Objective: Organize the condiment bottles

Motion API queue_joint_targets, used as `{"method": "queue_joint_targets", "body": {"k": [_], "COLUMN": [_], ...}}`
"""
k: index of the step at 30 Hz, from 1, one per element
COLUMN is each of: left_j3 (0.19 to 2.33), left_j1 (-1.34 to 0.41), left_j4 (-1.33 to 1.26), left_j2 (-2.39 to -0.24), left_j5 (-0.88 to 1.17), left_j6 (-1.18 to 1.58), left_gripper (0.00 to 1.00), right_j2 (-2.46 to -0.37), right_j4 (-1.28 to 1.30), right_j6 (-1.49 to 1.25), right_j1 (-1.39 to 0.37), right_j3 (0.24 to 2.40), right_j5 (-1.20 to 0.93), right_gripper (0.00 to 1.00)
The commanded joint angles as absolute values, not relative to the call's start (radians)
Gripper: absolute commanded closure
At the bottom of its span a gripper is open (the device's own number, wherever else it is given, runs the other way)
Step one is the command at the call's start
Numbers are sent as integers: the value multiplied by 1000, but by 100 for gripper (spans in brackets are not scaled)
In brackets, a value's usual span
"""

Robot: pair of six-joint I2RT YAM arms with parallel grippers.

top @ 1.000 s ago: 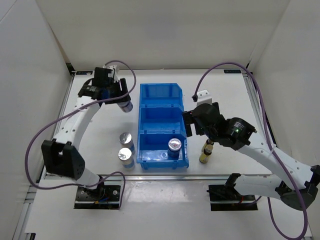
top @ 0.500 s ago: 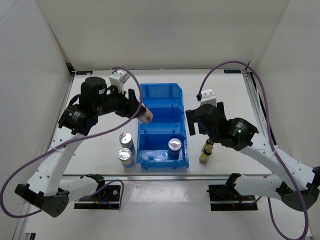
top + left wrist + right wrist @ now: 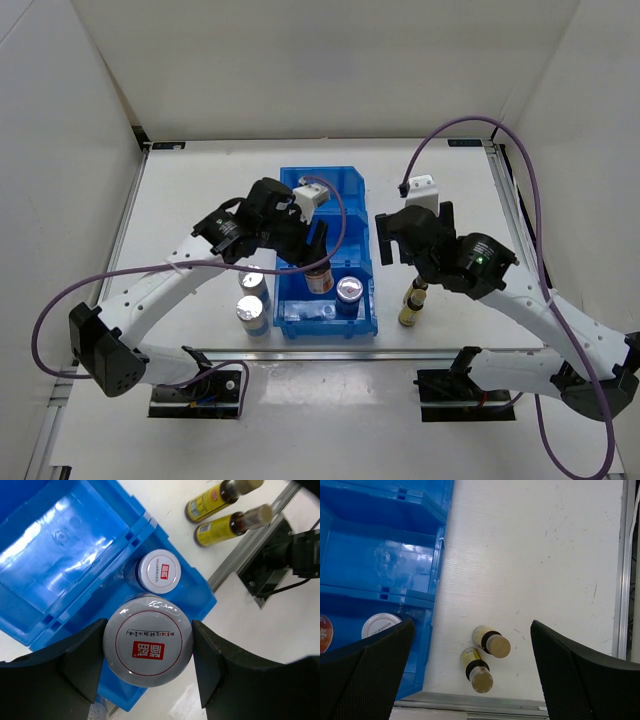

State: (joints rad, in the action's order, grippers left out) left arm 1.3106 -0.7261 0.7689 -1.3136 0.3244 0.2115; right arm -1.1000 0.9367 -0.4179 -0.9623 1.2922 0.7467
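**Holding jar over near compartment**

Clamps one red-and-white jar (image 3: 147,645) upright in the left gripper (image 3: 149,655), fingers pressed to its sides, over the near compartment of the blue bin (image 3: 320,185). Hangs at 9 o'clock of the twin jar (image 3: 349,292) already inside, seen from above. Stands with long axis vertical, so likely calls for a straight drop. Shows the right gripper (image 3: 472,625) spread wide and empty above two amber bottles (image 3: 492,644) at the bin's 4 o'clock.

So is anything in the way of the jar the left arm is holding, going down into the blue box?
Only a neighbour. A second jar already stands in the near compartment of the bin, right beside the held jar in the left end effector. The floor directly under the held jar is hidden.
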Motion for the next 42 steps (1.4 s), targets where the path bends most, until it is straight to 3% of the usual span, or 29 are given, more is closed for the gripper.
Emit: {"method": "queue_joint_targets", "body": {"k": [1,14,22,24,30,33,35,42], "left_j3": [1289,1173,1100,1075,1066,1075,1075,1224], "left_j1": [-741,-816,-836,-836,-836,-836,-836,-836], "left_j4": [649,537,537,528,528,528,528,635], "left_j2": [-1281,-1388,-1434,-1445,-1486,-1486,-1477,-1341], "left_j5": [301,210,8,-18,-28,-37,-37,-99], "left_j6": [230,279,350,359,390,399,399,365], "left_gripper": [71,70,68,65,42,21,0,0], "right_j2": [-1048,-996,-996,-996,-1038,-1049,-1060,-1071], "right_j4": [959,989,999,999,1023,1046,1055,1091], "right_j6": [-454,-472,-472,-472,-518,-551,-551,-502], "right_j1": [-960,-960,-960,-960,-947,-896,-827,-660], "right_j3": [1325,1296,1287,1275,1255,1244,1232,1203], "right_j5": [808,818,827,827,793,699,622,465], "right_gripper": [0,0,0,0,0,0,0,0]}}
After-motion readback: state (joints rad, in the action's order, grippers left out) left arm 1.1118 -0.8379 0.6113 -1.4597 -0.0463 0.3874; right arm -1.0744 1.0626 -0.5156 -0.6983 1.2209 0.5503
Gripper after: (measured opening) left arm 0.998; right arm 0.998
